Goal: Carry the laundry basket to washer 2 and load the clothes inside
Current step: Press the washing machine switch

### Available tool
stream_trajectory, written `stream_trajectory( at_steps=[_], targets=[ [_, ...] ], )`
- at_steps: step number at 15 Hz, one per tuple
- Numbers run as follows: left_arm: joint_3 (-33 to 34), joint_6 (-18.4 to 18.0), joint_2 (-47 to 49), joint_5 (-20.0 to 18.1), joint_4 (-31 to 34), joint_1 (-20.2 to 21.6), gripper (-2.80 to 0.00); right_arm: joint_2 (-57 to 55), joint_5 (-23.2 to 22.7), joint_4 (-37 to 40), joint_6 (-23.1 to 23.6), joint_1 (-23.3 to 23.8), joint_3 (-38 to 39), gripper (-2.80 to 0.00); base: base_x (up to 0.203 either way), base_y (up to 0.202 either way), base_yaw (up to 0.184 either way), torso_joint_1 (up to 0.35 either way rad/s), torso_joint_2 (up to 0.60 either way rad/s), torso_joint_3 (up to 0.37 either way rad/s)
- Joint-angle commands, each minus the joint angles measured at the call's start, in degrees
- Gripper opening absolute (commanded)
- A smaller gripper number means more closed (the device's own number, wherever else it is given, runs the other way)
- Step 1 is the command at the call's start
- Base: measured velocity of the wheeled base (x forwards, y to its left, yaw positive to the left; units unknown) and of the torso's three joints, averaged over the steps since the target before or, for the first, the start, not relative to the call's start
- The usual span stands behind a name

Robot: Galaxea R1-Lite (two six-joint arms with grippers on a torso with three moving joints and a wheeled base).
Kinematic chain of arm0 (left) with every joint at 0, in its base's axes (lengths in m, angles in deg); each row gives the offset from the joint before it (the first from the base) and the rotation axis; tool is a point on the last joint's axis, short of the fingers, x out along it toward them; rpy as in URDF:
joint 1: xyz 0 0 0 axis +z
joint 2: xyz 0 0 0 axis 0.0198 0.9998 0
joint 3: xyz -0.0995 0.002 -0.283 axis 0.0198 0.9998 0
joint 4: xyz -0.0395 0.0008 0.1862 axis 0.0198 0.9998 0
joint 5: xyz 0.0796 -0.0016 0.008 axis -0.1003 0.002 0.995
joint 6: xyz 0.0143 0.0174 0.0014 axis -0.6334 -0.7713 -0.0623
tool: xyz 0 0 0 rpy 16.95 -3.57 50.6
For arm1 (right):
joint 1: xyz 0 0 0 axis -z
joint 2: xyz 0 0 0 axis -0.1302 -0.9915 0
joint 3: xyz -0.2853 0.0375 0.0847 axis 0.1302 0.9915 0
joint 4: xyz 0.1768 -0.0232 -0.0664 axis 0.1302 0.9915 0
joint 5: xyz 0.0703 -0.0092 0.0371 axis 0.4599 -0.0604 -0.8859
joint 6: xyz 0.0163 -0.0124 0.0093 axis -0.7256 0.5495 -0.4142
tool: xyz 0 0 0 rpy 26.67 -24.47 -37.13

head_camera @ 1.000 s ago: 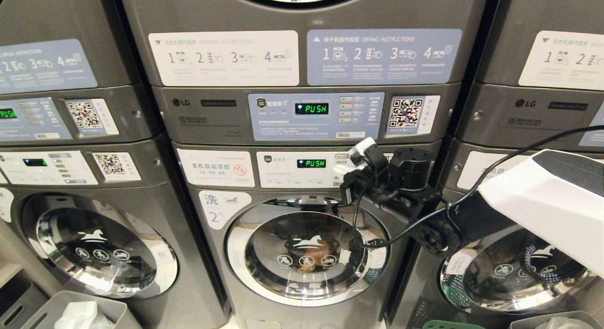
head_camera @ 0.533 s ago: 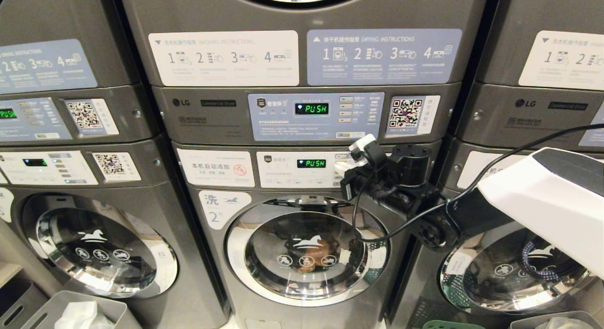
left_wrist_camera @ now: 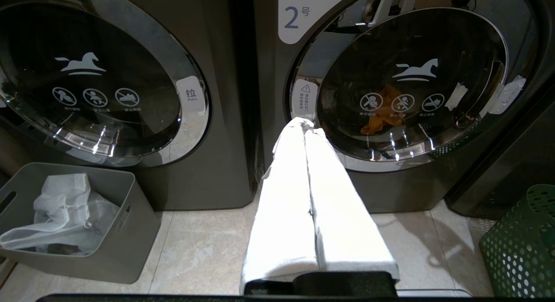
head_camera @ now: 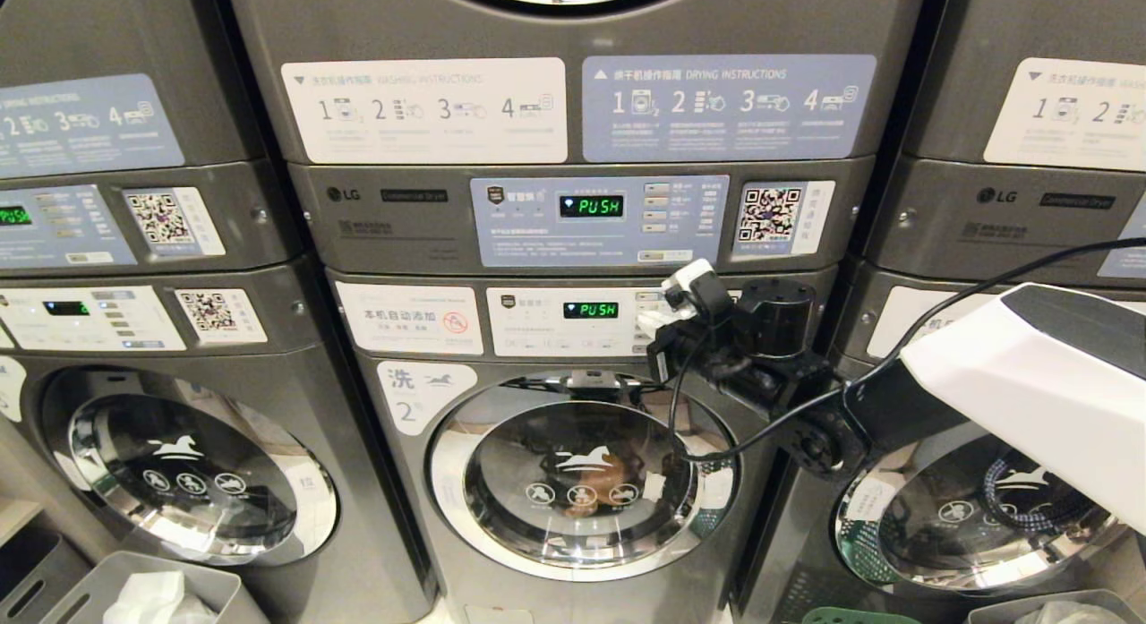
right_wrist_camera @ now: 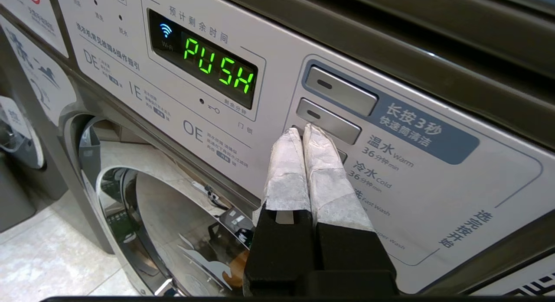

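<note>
Bank of dark grey stacked machines fills the head view. Washer 2 (head_camera: 582,481) sits at centre, round chrome-ringed door closed, white horse-and-2 label (head_camera: 421,393) at about 10 o'clock from the glass. A like machine (head_camera: 188,467) stands at 9 o'clock from it, another at 3 o'clock.

Clothes: an orange garment (left_wrist_camera: 381,115) shows through washer 2's glass, inside the drum; other garments cannot be made out.

Laundry basket (left_wrist_camera: 522,245), green and perforated, stands on the tiled floor at roughly 4 o'clock from washer 2's door, near the machine's front corner. Its contents are hidden.

Grey bin (left_wrist_camera: 73,224) with white bag, on the floor at 6 o'clock below the neighbouring machine's door.

Right gripper (right_wrist_camera: 304,129): up at washer 2's control panel (right_wrist_camera: 390,163), at 1 o'clock from the door. White-wrapped fingers pressed together, holding nothing, tips at the third button down, at 4 o'clock from the green PUSH display (right_wrist_camera: 219,70).

Left gripper (left_wrist_camera: 303,125): low, pointing toward washer 2's door hinge side, fingers closed together, empty.
</note>
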Motion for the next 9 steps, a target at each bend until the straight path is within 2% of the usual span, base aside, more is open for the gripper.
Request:
stream_trajectory(
  at_steps=[1,9],
  targets=[
    [0.0,0.0,0.0,0.0,0.1,0.0,-2.80,-0.4,0.6,-0.5,0.0,0.0,-0.1,-2.80,0.000,0.000,0.000,0.000,0.00,0.000],
    [0.0,0.0,0.0,0.0,0.1,0.0,-2.80,1.2,1.2,-0.2,0.1,0.0,0.9,-2.80,0.000,0.000,0.000,0.000,0.00,0.000]
  ],
)
